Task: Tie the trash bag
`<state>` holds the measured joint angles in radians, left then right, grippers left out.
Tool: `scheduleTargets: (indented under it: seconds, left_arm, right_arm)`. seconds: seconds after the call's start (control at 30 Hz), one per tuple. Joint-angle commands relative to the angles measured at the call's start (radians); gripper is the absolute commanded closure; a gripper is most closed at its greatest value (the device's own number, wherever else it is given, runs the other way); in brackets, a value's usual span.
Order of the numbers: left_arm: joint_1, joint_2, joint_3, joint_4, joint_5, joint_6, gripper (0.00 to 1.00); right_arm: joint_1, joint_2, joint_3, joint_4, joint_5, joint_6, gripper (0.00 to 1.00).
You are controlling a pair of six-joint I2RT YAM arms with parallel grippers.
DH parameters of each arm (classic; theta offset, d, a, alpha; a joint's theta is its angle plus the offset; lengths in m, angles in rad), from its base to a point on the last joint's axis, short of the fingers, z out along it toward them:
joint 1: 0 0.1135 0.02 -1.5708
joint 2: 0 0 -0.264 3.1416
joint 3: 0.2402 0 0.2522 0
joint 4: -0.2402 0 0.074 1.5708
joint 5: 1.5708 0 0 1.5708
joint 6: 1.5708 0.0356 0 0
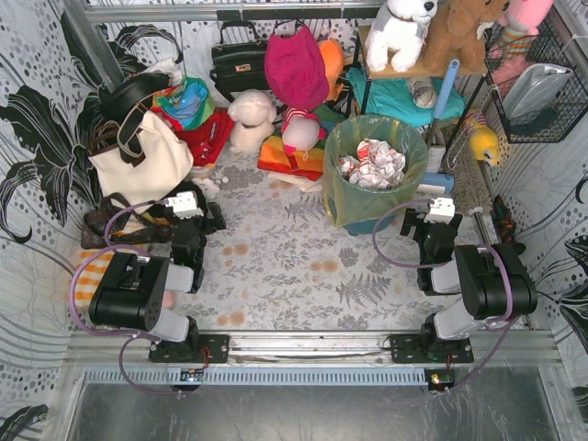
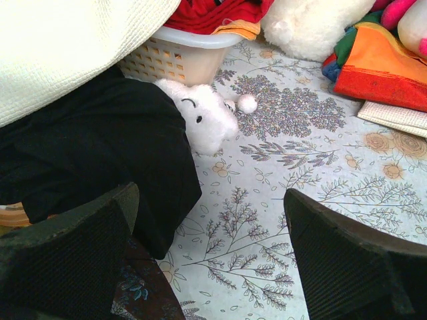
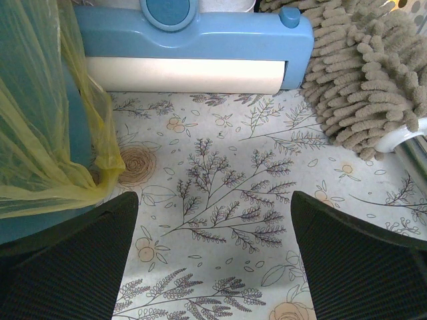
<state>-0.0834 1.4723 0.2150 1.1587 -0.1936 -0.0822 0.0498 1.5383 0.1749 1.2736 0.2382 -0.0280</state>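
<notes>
**Two open grippers, neither holding the bag**

Both arms sit low near the table's front edge. The right gripper [image 3: 213,200] has its jaws spread wide, with only the floral tablecloth [image 3: 227,200] between them. The trash bag [image 3: 40,120] hangs at the left of the right wrist view. Its loose yellow skirt drapes down just beside the finger on that side, and it is unclear whether the two touch.

From above, the bag lines the teal bin [image 1: 367,223]. Its mouth is open and folded over the rim, and crumpled white paper [image 1: 372,163] fills the top. The bin stands just beyond the right gripper, a little toward the table's middle.

The left gripper [image 2: 210,200] is well apart from the bag, across the table. It is also wide open and empty, and it faces a cream tote bag [image 1: 138,161] and a small white plush [image 2: 207,117].
</notes>
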Motion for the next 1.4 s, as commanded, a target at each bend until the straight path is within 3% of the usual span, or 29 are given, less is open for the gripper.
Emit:
scheduleTargets:
  seconds: [0.0, 1.0, 1.23, 1.37]
  left_arm:
    - [0.002, -0.003, -0.006, 0.060, 0.004, -0.006, 0.02]
    - [0.002, -0.010, -0.005, 0.058, -0.025, -0.011, 0.02]
    - [-0.002, -0.095, 0.055, -0.120, -0.078, -0.017, 0.02]
    - [-0.047, -0.158, 0.087, -0.245, -0.214, -0.019, 0.02]
  right_arm:
    - [-0.004, 0.004, 0.012, 0.051, -0.011, -0.009, 0.03]
    - [-0.004, -0.001, 0.014, 0.046, -0.009, -0.016, 0.03]
    - [-0.004, -0.119, 0.045, -0.114, 0.038, -0.009, 0.03]
    - [-0.004, -0.253, 0.084, -0.305, 0.080, 0.006, 0.03]
